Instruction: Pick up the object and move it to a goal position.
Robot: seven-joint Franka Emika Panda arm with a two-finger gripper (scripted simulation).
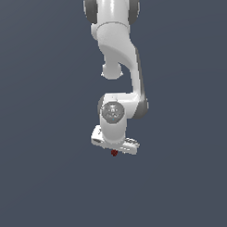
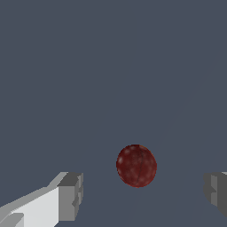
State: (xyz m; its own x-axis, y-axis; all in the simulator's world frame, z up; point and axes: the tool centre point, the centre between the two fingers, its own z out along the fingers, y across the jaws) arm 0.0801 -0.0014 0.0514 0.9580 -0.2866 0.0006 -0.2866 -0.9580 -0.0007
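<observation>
The object is a tiny dark red, round lumpy ball (image 2: 136, 165). In the wrist view it lies between my two grey fingertips (image 2: 71, 196), with a clear gap on each side. My gripper (image 2: 144, 193) is open and touches nothing. In the exterior view the object (image 1: 114, 153) shows as a small red speck just under the white gripper (image 1: 115, 150); the fingers themselves are hidden behind the hand there. The arm hangs down from the top of that view.
A plain dark grey-blue surface (image 1: 53, 182) fills both views. No other objects or edges show.
</observation>
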